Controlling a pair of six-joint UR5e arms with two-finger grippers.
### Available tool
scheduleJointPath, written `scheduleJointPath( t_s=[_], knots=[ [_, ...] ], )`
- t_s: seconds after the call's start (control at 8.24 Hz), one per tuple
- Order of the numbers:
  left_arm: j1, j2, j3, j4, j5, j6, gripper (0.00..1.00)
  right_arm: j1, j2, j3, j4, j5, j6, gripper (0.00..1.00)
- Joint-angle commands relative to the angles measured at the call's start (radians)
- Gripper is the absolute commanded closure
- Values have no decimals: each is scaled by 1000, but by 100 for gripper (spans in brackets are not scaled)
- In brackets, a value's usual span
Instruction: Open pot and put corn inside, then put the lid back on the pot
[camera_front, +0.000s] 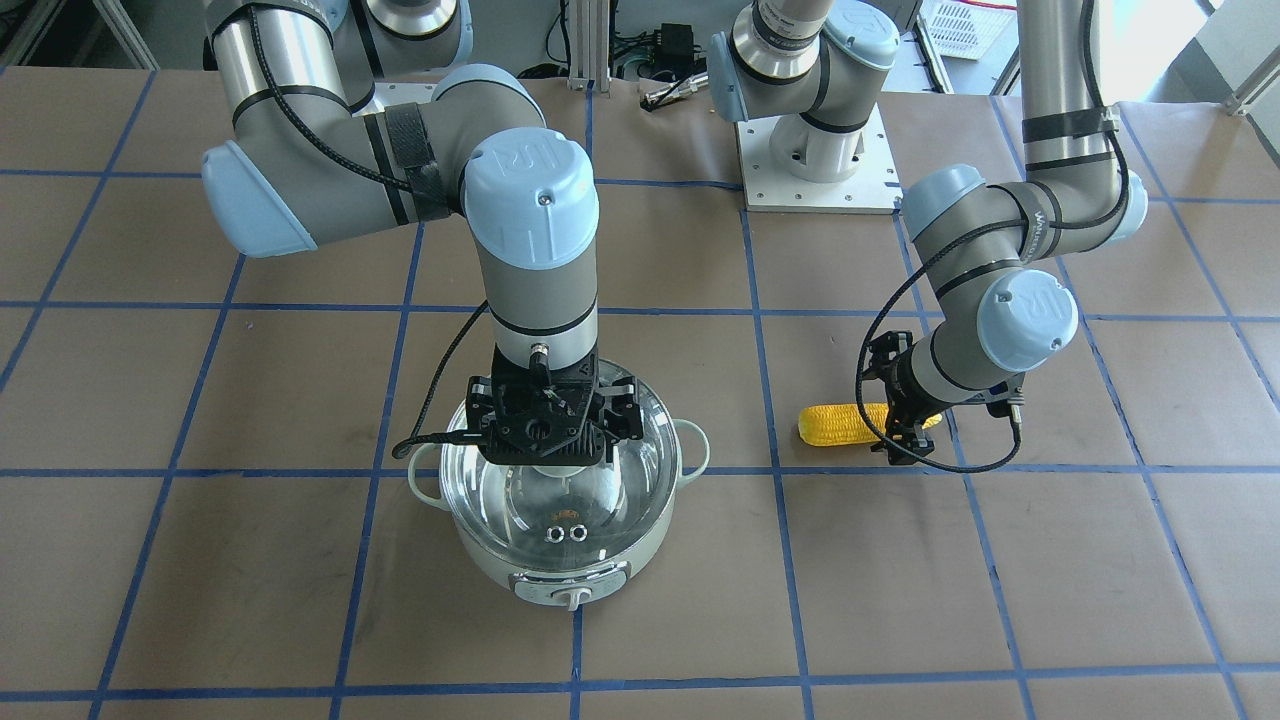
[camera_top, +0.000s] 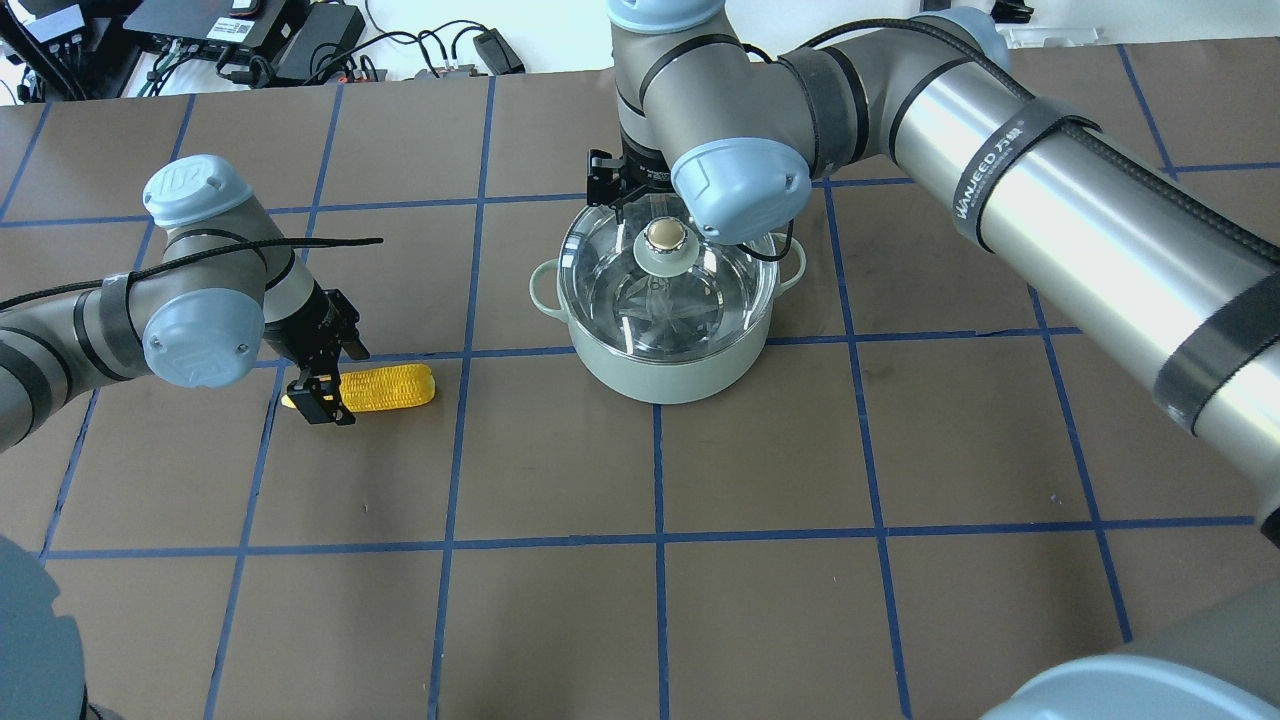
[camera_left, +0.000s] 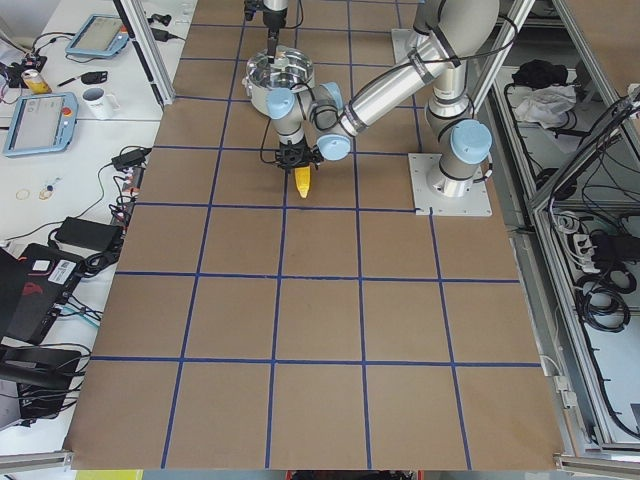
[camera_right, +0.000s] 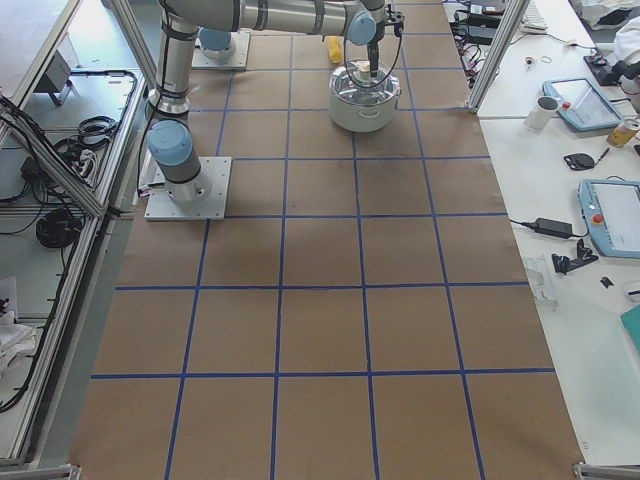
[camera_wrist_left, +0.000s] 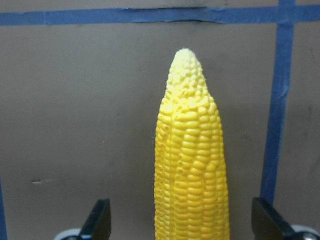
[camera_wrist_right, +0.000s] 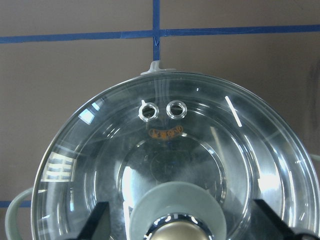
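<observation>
Lid knob (camera_wrist_right: 175, 217), between the parted fingers of right gripper (camera_wrist_right: 181, 225), looks the only safe hold on slick, fragile glass; left gripper (camera_wrist_left: 182, 222) gapes astride stiff corn (camera_wrist_left: 190, 150).

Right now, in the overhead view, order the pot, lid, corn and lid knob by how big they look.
1. pot, largest overall.
2. lid, nearly as wide, sitting on the pot's rim.
3. corn, clearly shorter than the lid is wide.
4. knob, smallest.
</observation>
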Motion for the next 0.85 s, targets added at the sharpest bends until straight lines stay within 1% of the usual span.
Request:
scheduleJointPath(
  t_s=[0.0, 0.12, 0.24, 0.36, 0.49, 0.61, 0.73],
  knots=[
    [0, -27, 0, 0, 6, -9, 0, 1, 3, 8, 23, -14, -4, 19],
    [-2, -28, 0, 2, 6, -6, 3, 1, 3, 8, 21, -12, -2, 19],
    [-3, -28, 0, 2, 6, -8, 16, 1, 5, 8, 21, -12, 3, 19],
    [-3, -24, 0, 0, 4, -52, 37, 1, 3, 6, 21, -11, 3, 19],
    [-3, -23, 0, 0, 4, -96, 61, 1, 2, 7, 21, -11, 3, 19],
    [-3, -21, 2, 0, 0, -104, 80, 1, -1, 8, 23, -11, 3, 20],
    [-3, -18, 2, -1, 0, -108, 100, 1, -2, 8, 23, -11, 3, 23]
  ],
)
